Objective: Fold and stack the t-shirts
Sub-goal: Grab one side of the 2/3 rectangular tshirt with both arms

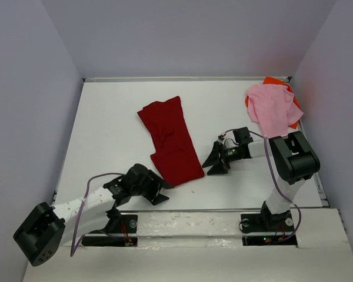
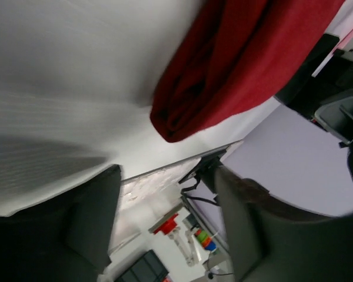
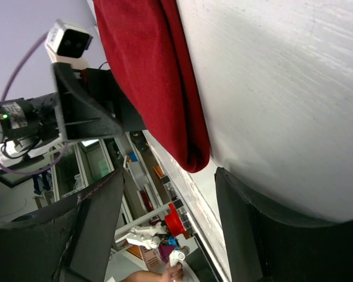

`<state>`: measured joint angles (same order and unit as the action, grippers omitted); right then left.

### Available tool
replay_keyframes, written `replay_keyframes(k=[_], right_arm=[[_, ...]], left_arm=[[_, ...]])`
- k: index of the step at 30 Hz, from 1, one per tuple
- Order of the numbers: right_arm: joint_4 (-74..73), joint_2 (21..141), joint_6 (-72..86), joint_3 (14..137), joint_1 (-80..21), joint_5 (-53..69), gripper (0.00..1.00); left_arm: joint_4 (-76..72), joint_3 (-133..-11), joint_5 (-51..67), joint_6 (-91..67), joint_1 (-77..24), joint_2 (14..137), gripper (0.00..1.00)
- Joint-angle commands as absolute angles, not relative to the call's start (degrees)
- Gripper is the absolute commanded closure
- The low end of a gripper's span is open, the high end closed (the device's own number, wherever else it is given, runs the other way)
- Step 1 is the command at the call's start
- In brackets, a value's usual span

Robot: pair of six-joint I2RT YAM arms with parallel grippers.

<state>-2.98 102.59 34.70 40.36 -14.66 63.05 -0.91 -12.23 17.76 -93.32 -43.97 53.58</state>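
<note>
A dark red t-shirt (image 1: 172, 141) lies folded into a long strip in the middle of the white table (image 1: 112, 129). It also shows in the left wrist view (image 2: 241, 59) and the right wrist view (image 3: 153, 76). A light pink t-shirt (image 1: 273, 108) lies crumpled at the back right on top of a bright orange t-shirt (image 1: 275, 81), mostly hidden. My left gripper (image 1: 162, 192) is open and empty just left of the red shirt's near end. My right gripper (image 1: 214, 162) is open and empty just right of the same end.
Lavender walls close the table on three sides. The table's near edge rail (image 1: 223, 210) runs just behind both arm bases. The pink and orange shirts sit against the right wall (image 1: 329, 106).
</note>
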Motion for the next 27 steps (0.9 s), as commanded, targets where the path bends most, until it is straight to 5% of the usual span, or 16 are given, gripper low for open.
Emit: replay_keyframes(k=[1,2,5,9,12,15,23,27], right_arm=[[-1.7,103.4,35.8,40.4,-14.8,63.4,0.3],[-1.7,103.4,35.7,40.4,-14.8,63.5,0.3],[-1.7,103.7,35.5,40.5,-14.8,63.9,0.3],[-1.7,104.1,35.5,40.7,-14.8,64.5,0.3],[-1.7,104.4,35.7,41.0,-14.8,65.2,0.3],[-1.7,104.2,35.7,41.1,-14.8,65.5,0.3],[-1.5,104.9,35.6,41.5,-14.8,66.8,0.3],[-1.2,105.3,35.8,41.4,-14.8,67.4,0.3]], left_arm=[[-3.9,-7.1,12.6,-100.2,-43.6,46.0,0.44],[-3.8,-6.3,12.0,-101.2,-43.6,44.3,0.56],[-1.9,-5.1,10.5,-102.8,-43.7,40.9,0.6],[1.1,-6.4,8.8,-100.9,-43.7,42.8,0.51],[-3.5,-6.9,7.1,-99.1,-43.7,46.8,0.33],[-6.1,-7.9,6.5,-97.2,-43.7,52.2,0.29],[-20.6,-5.1,1.3,-95.8,-44.4,58.1,0.3],[-20.6,-1.8,0.6,-98.8,-45.2,54.1,0.41]])
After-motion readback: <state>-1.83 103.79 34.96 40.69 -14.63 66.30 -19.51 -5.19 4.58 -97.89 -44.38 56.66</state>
